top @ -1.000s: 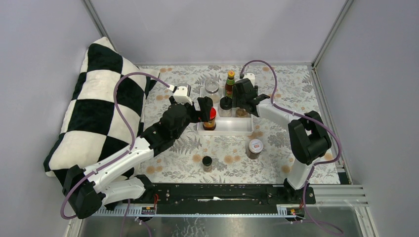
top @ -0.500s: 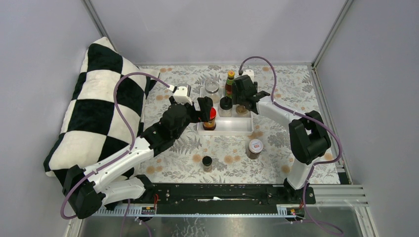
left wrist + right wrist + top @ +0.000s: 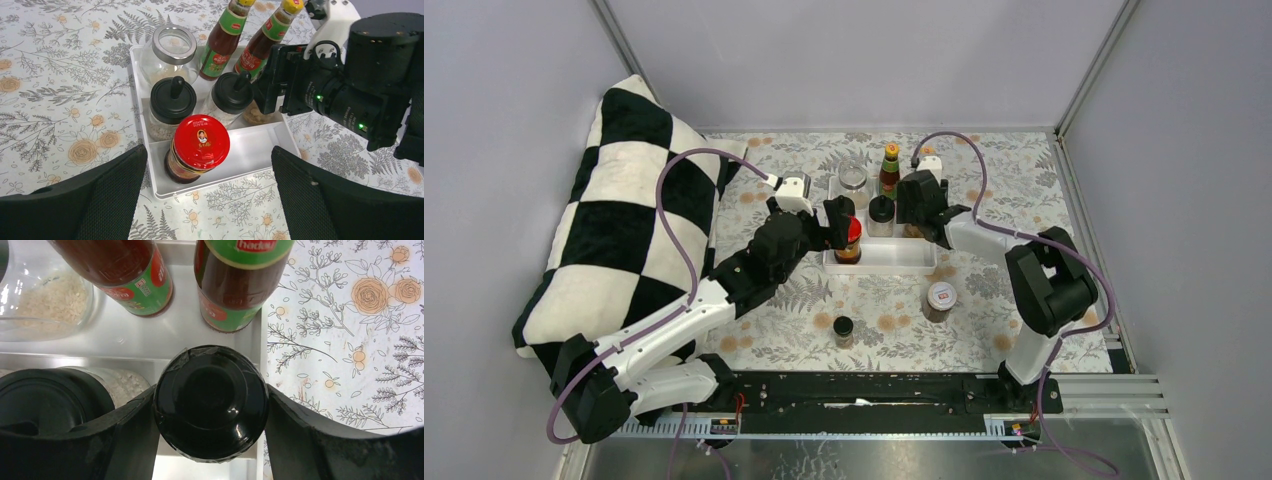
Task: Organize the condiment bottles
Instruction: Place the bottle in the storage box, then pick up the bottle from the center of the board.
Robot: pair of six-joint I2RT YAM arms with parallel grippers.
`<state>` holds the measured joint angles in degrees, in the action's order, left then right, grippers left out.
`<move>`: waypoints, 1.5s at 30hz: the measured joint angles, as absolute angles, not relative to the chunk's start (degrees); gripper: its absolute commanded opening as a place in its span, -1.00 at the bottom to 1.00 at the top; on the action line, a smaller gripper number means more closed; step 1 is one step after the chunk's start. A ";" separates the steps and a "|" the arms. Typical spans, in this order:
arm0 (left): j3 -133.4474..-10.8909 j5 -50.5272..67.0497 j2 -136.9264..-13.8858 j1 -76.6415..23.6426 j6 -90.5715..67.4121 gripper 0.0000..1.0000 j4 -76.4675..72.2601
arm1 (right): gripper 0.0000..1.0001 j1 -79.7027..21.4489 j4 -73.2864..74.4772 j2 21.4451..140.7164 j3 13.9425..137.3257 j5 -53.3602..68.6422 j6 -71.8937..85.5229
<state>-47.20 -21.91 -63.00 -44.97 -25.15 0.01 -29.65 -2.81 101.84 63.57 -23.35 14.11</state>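
Note:
The condiment bottles mostly stand in a white tray (image 3: 879,268). Two slim red-sauce bottles (image 3: 222,35) (image 3: 262,42) and a silver-lidded glass jar (image 3: 172,45) fill its far row. Two black-capped jars (image 3: 172,100) (image 3: 232,92) stand in the middle. A red-lidded jar (image 3: 200,145) sits in the front left corner. My left gripper (image 3: 839,222) hovers open just short of it, its fingers (image 3: 75,200) wide apart and touching nothing. My right gripper (image 3: 210,390) is shut on a black-lidded jar (image 3: 210,410) at the tray's right side.
Two more jars stand on the floral cloth in front of the tray: one with a white and red lid (image 3: 941,297) and a small black-lidded one (image 3: 843,328). A checkered black-and-white cushion (image 3: 624,210) lies along the left side. Walls enclose the table.
My right gripper has shifted slightly over the tray's right side, still holding the black-lidded jar. The left arm and the other jars have not moved.

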 measured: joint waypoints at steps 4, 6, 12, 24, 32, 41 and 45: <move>-46.46 -21.91 -62.74 -44.97 -25.15 0.94 0.01 | -0.36 -29.78 -10.04 99.46 57.82 -23.40 13.34; -46.33 -21.93 -62.70 -44.97 -25.15 0.94 0.01 | -0.36 -29.89 -13.21 98.54 55.40 -23.53 12.97; -45.93 -21.93 -62.67 -44.97 -25.15 0.94 -0.12 | -0.13 -30.72 -19.62 96.03 49.95 -24.29 12.19; -45.39 -21.96 -62.39 -44.97 -25.15 0.94 -0.21 | 0.87 -33.01 -19.29 95.88 49.98 -24.60 10.02; -45.39 -21.98 -62.26 -44.97 -25.12 0.94 0.08 | 0.91 -33.10 -15.66 94.74 50.94 -26.28 9.96; -47.40 -22.11 -59.20 -44.97 -25.39 0.97 4.69 | 0.92 -33.23 -1.65 80.90 52.75 -27.46 11.64; -48.82 -21.87 -57.19 -44.97 -26.30 0.97 7.46 | 0.93 -33.63 5.08 71.48 51.68 -26.35 13.37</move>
